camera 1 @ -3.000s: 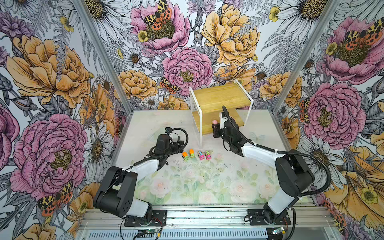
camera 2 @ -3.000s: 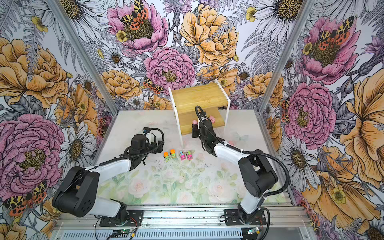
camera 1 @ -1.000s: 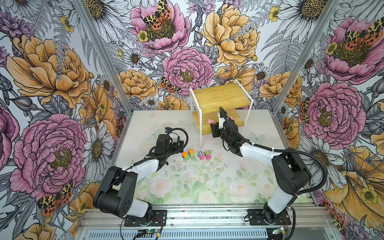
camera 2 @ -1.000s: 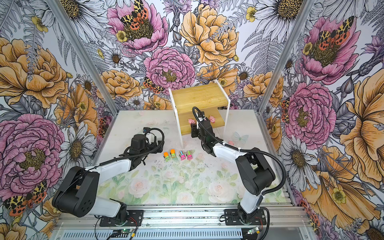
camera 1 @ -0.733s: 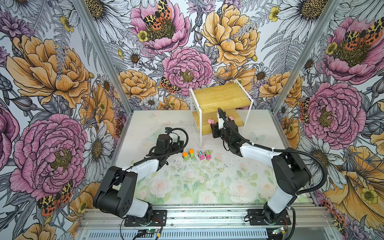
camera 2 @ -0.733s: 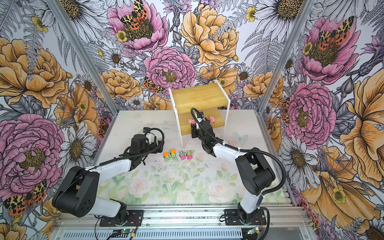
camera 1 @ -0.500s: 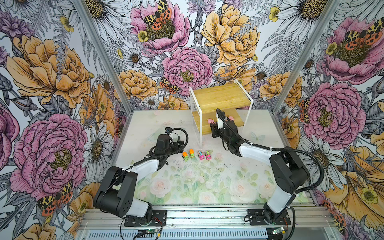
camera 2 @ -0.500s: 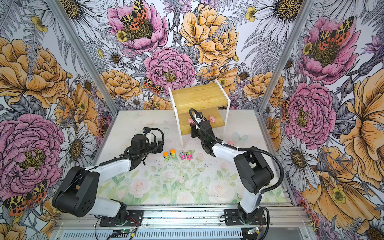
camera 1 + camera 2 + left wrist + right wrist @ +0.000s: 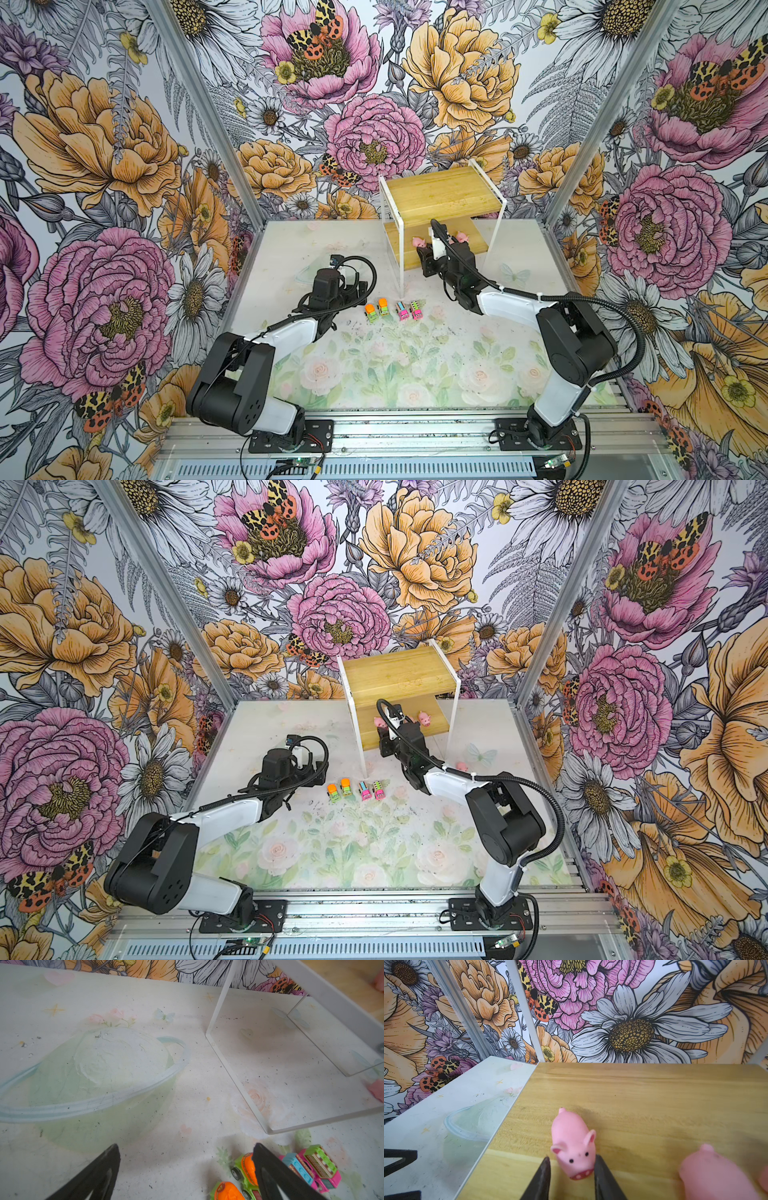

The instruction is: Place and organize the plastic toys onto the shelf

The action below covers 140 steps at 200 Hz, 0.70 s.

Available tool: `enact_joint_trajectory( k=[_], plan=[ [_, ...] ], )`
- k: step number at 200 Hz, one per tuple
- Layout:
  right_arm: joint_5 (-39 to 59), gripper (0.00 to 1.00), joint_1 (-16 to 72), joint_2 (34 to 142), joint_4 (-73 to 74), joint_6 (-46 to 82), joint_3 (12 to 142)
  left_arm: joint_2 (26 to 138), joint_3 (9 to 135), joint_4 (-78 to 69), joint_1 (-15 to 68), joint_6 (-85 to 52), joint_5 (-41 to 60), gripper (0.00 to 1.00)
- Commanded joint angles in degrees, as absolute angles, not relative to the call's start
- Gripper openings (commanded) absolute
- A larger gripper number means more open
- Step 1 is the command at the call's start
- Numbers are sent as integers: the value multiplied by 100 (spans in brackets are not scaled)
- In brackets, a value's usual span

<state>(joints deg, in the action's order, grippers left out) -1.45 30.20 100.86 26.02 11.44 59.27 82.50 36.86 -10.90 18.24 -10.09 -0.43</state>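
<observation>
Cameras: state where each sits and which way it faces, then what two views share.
Top views: high at the front, looking down toward the back wall; left arm, right arm, shelf, toy trucks.
Left wrist: low over the mat, facing the shelf frame; open left gripper.
Right wrist: at the lower board, facing the back wall; right gripper flanks a pig.
Shared: both wrist views show the mat's planet print.

I work in a lab test booth: flowered wall panels (image 9: pixel 104 137) on metal posts (image 9: pixel 200 104) box in the counter (image 9: pixel 374 374); my left arm (image 9: pixel 286 332) and right arm (image 9: pixel 507 303) bolt onto a rail (image 9: pixel 415 432).
</observation>
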Motion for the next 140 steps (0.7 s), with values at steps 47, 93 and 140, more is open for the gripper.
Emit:
enact_joint_trajectory(
  k=[47,93,140],
  plan=[
    [70,33,3066,10046,2505,1178,5763,8270,3740,-1147,1769,-942,48,99],
    [73,29,3070,10021,2505,1228,5758,8253,3728,-1151,1771,-948,35,99],
    [-62,26,3078,9975,2453,1286,5735,8237,3726,-1149,1768,-944,38,99]
  ],
)
